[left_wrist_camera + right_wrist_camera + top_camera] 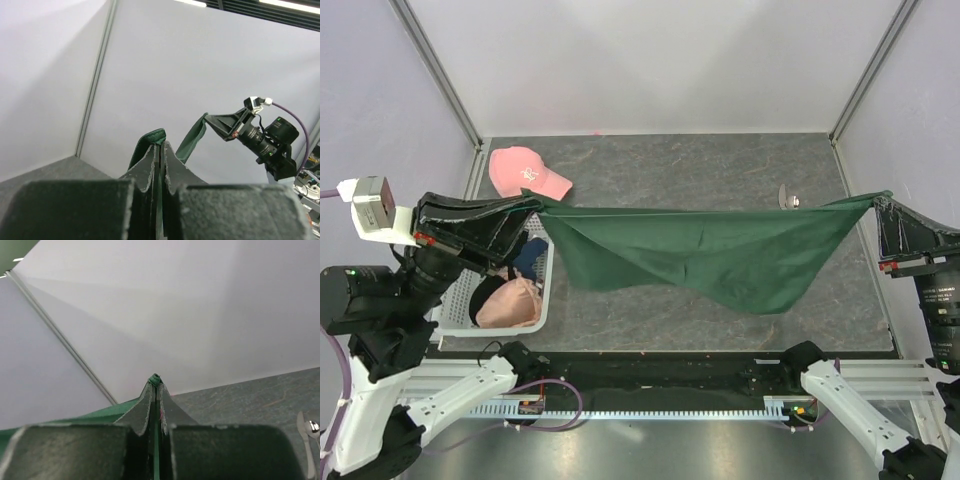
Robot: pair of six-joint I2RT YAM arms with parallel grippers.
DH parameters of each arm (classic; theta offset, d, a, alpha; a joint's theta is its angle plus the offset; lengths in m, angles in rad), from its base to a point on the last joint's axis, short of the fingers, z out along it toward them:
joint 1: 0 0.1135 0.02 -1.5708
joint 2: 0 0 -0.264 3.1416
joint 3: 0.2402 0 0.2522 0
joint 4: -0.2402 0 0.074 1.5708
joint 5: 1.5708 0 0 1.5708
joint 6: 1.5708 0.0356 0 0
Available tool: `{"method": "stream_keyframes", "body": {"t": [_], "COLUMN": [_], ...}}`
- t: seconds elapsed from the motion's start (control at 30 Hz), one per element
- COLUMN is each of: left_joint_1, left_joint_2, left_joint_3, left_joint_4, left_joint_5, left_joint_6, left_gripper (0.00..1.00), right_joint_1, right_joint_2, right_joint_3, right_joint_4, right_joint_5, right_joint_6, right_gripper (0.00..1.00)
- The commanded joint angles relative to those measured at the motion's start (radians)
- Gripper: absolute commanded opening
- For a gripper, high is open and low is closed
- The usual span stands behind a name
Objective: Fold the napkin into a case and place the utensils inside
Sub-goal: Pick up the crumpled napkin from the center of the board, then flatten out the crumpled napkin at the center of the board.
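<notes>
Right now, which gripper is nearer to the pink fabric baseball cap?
The left gripper: it is shut on a corner of the dark green cloth napkin, right beside the pink fabric cap. The right gripper pinches the opposite corner, far across the grey table.

The napkin (710, 255) is soft, matt green cloth, faintly creased. Beneath it the table (720, 165) has a grey, mottled, matt top that looks like stone. Just behind the napkin's back edge, towards its right end, the utensils (788, 197) gleam as polished metal. Left of the napkin, the cap (525, 172) is matt pink fabric and the basket (548, 290) white plastic. At the napkin's corners the left gripper (159, 147) and right gripper (156, 385) show dark, rough, grainy faces with ragged edges.
</notes>
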Motion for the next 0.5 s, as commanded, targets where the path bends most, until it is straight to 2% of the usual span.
{"method": "stream_keyframes", "body": {"t": [0.0, 0.1, 0.13, 0.2, 0.23, 0.37, 0.43, 0.47], "left_joint_1": [0.001, 0.001, 0.001, 0.001, 0.003, 0.014, 0.070, 0.104], "left_joint_2": [0.048, 0.112, 0.135, 0.227, 0.259, 0.432, 0.528, 0.558], "left_joint_3": [-0.005, -0.022, -0.021, -0.013, -0.007, -0.005, -0.019, -0.019], "left_joint_4": [0.018, 0.008, -0.021, -0.052, -0.084, -0.124, -0.104, -0.103], "left_joint_5": [-0.013, -0.126, -0.230, -0.315, -0.420, -0.680, -0.705, -0.672], "left_joint_6": [0.061, 0.053, 0.030, 0.030, 0.030, 0.018, -0.013, -0.033], "left_gripper": [0.02, 0.02, 0.02, 0.02, 0.02, 0.02, 0.02, 0.02], "right_joint_1": [0.002, 0.002, 0.002, 0.004, 0.005, -0.025, -0.080, -0.129], "right_joint_2": [0.032, 0.093, 0.124, 0.234, 0.278, 0.530, 0.619, 0.715], "right_joint_3": [-0.016, -0.036, -0.037, -0.057, -0.068, -0.132, -0.139, -0.139], "right_joint_4": [-0.022, -0.013, -0.017, -0.008, 0.002, 0.132, 0.168, 0.206], "right_joint_5": [0.108, 0.254, 0.288, 0.370, 0.384, 0.354, 0.234, 0.209], "right_joint_6": [-0.059, -0.056, -0.048, -0.042, -0.040, -0.027, -0.002, 0.012], "right_gripper": [0.00, 0.00, 0.00, 0.00, 0.00, 0.00, 0.00, 0.00]}}
